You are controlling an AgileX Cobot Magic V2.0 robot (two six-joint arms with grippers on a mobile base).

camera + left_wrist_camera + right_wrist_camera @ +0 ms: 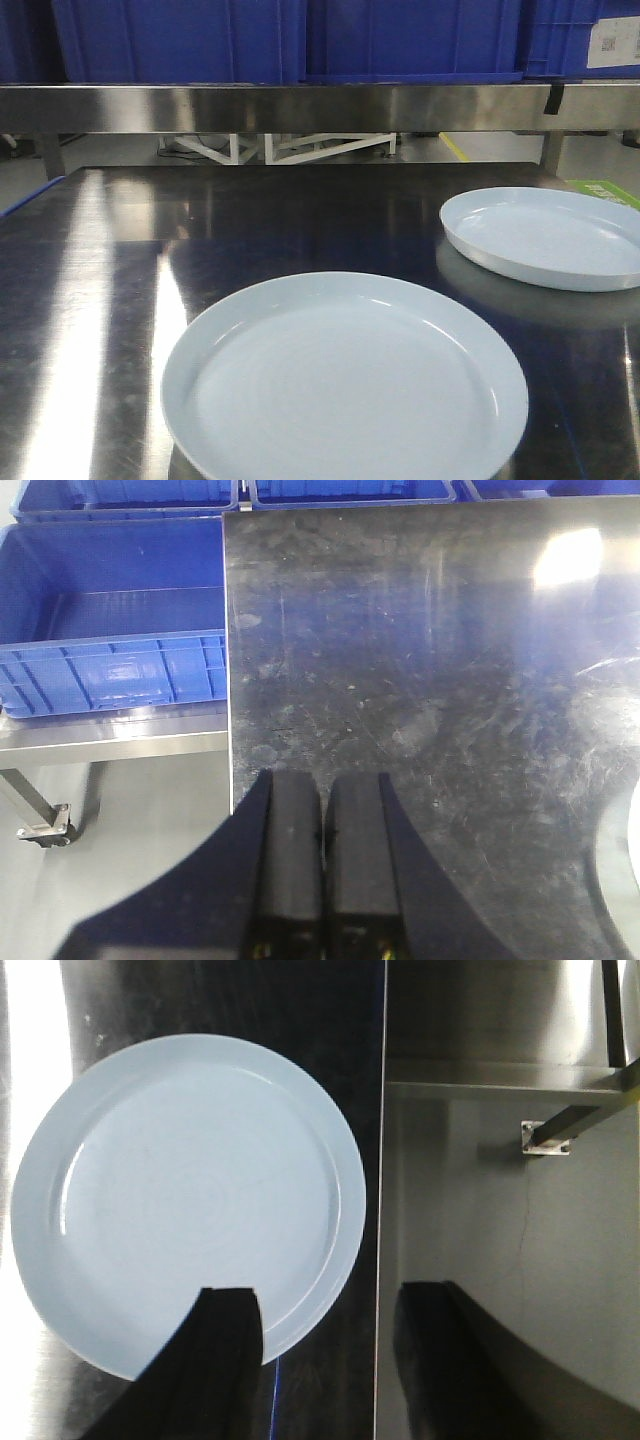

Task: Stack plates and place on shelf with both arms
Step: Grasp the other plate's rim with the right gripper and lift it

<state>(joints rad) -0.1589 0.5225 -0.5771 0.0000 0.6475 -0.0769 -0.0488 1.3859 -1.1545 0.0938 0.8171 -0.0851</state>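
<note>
Two plates are recorded on the steel tabletop (250, 220), unstacked and well apart. The near plate (345, 380) lies flat at the front centre; the far plate (545, 235) lies flat further back at the right, close to the tabletop's right edge. Both are upright and carry nothing. Behind the tabletop the shelf (300, 108) is seen by its brushed steel front rail, with blue crates (300, 40) standing on it; no plate is on the shelf. In the left wrist view the left claw (322, 860) is closed, its two fingers pressed together with nothing between them, held above bare tabletop near the left edge, beyond which more blue crates (110, 630) are noted. In the right wrist view the right claw (325, 1360) is open, fingers wide apart and holding nothing. One finger (215, 1360) overlaps the nearer rim of the far plate (190, 1200); the other is seen past the tabletop edge, over the floor (500, 1220). Whether the finger touches the rim cannot be told.
</note>
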